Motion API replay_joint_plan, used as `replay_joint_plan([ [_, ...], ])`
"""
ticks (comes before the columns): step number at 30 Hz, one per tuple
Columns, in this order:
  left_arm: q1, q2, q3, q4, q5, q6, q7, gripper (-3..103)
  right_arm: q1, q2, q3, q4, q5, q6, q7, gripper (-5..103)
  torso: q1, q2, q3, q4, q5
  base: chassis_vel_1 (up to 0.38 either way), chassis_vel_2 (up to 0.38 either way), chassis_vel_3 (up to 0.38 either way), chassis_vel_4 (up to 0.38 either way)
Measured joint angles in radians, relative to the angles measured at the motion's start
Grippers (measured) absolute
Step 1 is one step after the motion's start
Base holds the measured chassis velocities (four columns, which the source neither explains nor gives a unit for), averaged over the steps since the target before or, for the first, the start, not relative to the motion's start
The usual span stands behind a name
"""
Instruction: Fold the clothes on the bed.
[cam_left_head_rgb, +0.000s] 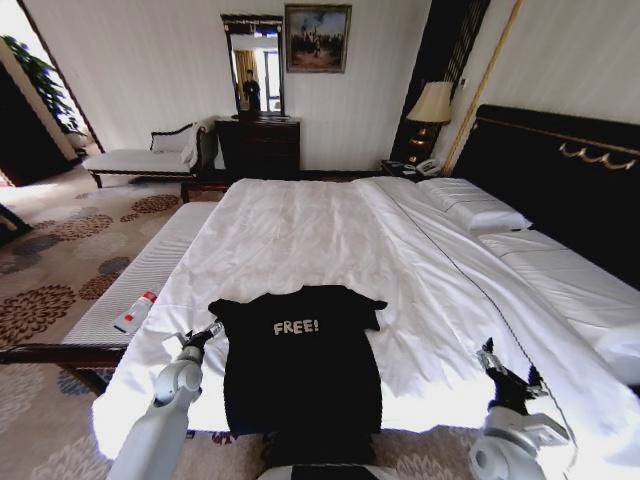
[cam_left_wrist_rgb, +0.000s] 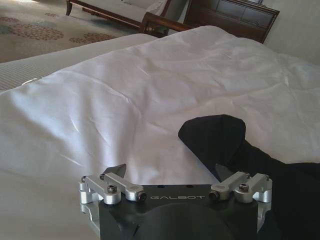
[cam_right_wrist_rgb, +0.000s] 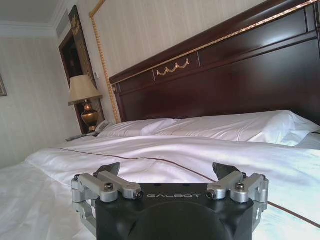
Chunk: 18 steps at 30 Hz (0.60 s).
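T-shirt (cam_left_head_rgb: 300, 370) flat on bed (cam_left_head_rgb: 330, 240), collar-to-hem axis away from robot; left claw (cam_left_head_rgb: 213, 331) released beside its sleeve, nearer; right claw (cam_left_head_rgb: 510, 372) released, well apart.

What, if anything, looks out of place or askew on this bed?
The black T-shirt lies flat but its hem hangs over the edge of the bed. A small white-and-red object lies on the bench beside the bed. Otherwise nothing stands out.
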<state>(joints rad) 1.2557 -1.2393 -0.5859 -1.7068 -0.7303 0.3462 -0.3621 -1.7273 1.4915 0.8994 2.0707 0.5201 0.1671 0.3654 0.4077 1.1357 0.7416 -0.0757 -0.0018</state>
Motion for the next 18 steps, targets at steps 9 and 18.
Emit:
replay_joint_plan([
  [9, 0.050, -0.001, 0.024, -0.043, 0.046, -0.016, 0.034, 100, -0.015, 0.013, -0.003, 0.012, -0.008, 0.002, 0.001, 100, 0.000, 0.000, 0.000, 0.0002, 0.0000, 0.000, 0.000, 0.000, 0.000],
  [18, 0.081, 0.019, 0.028, -0.039, 0.150, -0.029, 0.055, 100, -0.020, 0.025, -0.005, 0.015, -0.013, 0.003, 0.002, 100, 0.000, 0.000, 0.000, 0.0002, 0.0000, 0.000, 0.000, 0.000, 0.000],
])
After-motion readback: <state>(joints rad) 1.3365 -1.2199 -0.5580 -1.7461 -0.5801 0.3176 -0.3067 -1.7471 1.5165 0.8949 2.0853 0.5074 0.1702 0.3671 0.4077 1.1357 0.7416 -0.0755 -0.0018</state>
